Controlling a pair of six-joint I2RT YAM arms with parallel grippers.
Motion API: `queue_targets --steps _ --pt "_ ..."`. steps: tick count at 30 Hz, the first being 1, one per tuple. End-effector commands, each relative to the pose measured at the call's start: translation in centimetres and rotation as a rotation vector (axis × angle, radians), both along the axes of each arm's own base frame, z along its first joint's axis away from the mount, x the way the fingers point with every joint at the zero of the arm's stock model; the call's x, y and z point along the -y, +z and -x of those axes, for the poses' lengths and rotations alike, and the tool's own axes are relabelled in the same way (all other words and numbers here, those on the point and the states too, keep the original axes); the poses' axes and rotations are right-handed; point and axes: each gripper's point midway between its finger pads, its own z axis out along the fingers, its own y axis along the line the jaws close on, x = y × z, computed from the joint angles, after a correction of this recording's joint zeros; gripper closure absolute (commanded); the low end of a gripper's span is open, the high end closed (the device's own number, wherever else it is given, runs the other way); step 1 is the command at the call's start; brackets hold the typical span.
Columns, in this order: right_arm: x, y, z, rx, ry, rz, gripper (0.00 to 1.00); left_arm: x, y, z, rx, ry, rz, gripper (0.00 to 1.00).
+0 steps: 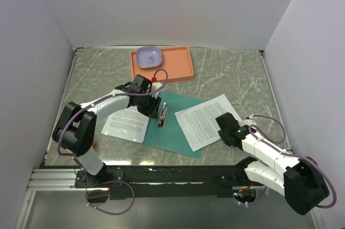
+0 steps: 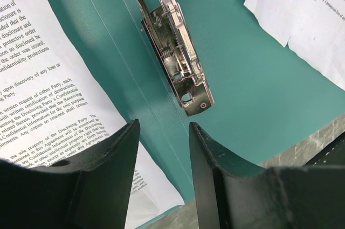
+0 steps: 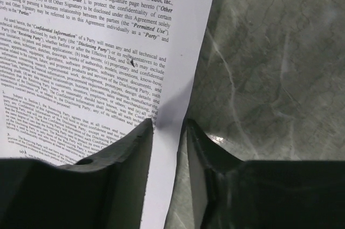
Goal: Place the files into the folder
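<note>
The teal folder (image 1: 180,132) lies open in the middle of the table, its metal fastener (image 1: 162,116) along the spine. One file (image 1: 125,124) lies over the folder's left edge, another (image 1: 205,121) over its right side. My left gripper (image 1: 156,108) hovers open just above the fastener (image 2: 180,73), with only bare folder (image 2: 259,78) between its fingers (image 2: 164,124). The right gripper (image 1: 221,122) is low over the right file's edge. Its fingers straddle the sheet's white margin (image 3: 183,78), with a gap still showing between them (image 3: 168,124).
An orange tray (image 1: 175,70) holding a lilac bowl (image 1: 149,56) sits at the back, just beyond the left arm. White walls close in the marble tabletop (image 1: 232,78) on three sides.
</note>
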Motion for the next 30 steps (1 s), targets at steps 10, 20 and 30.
queue_targets --steps 10,20,30 --pt "-0.2 1.4 -1.1 0.101 0.013 -0.023 1.00 0.6 1.5 -0.2 0.032 -0.036 0.029 0.53" --pt "-3.4 4.4 -2.2 0.200 0.259 -0.088 1.00 0.7 1.5 -0.7 0.040 -0.030 0.024 0.53" --pt "-6.6 6.7 -2.3 0.260 0.622 -0.051 1.00 1.6 2.1 -1.9 0.037 -0.027 0.036 0.54"
